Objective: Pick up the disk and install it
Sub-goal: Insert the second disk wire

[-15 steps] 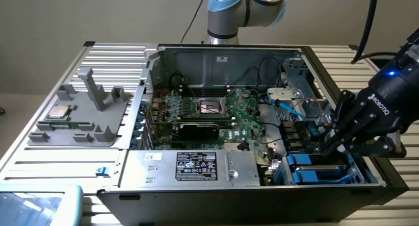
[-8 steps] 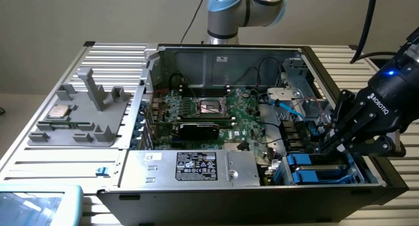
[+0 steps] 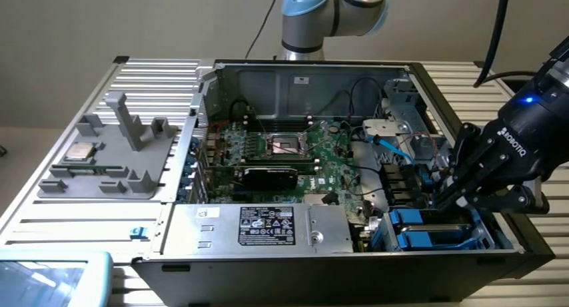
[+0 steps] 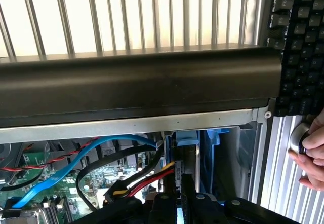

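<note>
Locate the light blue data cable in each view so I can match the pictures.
Exterior view: the light blue data cable slants across the open case, toward the exterior view's right, beyond the blue drive bay.
Wrist view: the cable curves over the green board, beside red and black wires.
Shared landmark: the blue drive bay.

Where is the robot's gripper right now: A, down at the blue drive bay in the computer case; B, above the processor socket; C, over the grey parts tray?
A: the gripper sits low at the blue drive bay in the case corner, far from the grey parts tray.
</note>
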`<control>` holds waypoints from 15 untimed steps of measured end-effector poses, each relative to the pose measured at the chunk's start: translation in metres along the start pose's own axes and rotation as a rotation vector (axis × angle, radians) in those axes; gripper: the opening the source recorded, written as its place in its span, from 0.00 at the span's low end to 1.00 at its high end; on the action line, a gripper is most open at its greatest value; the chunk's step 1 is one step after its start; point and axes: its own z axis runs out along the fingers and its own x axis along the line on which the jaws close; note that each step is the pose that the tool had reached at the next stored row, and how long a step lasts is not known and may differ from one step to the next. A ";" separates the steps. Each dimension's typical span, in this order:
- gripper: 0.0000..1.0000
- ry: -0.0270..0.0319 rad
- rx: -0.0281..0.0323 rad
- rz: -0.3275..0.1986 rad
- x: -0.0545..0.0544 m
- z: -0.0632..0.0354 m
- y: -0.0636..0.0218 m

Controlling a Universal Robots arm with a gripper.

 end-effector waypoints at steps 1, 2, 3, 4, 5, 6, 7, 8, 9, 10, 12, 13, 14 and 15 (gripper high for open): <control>0.16 -0.0001 0.0000 0.000 0.000 0.0004 0.0001; 0.16 -0.0003 0.0000 -0.001 0.000 0.0008 0.0002; 0.16 -0.0006 -0.0002 -0.002 0.000 0.0012 0.0004; 0.16 -0.0008 -0.0002 -0.002 0.000 0.0016 0.0005; 0.16 -0.0009 -0.0003 -0.003 0.000 0.0021 0.0007; 0.16 -0.0012 -0.0004 -0.003 0.000 0.0023 0.0008; 0.16 -0.0013 -0.0005 -0.004 0.000 0.0024 0.0008; 0.16 -0.0014 -0.0005 -0.004 0.000 0.0025 0.0008; 0.16 -0.0014 -0.0005 -0.004 0.000 0.0026 0.0009; 0.16 -0.0013 -0.0004 -0.004 0.000 0.0029 0.0010; 0.16 -0.0012 -0.0004 -0.005 0.000 0.0038 0.0013; 0.16 -0.0015 -0.0006 -0.006 0.000 0.0044 0.0015; 0.16 -0.0020 -0.0007 -0.006 0.000 0.0049 0.0017; 0.16 -0.0023 -0.0008 -0.007 0.001 0.0052 0.0020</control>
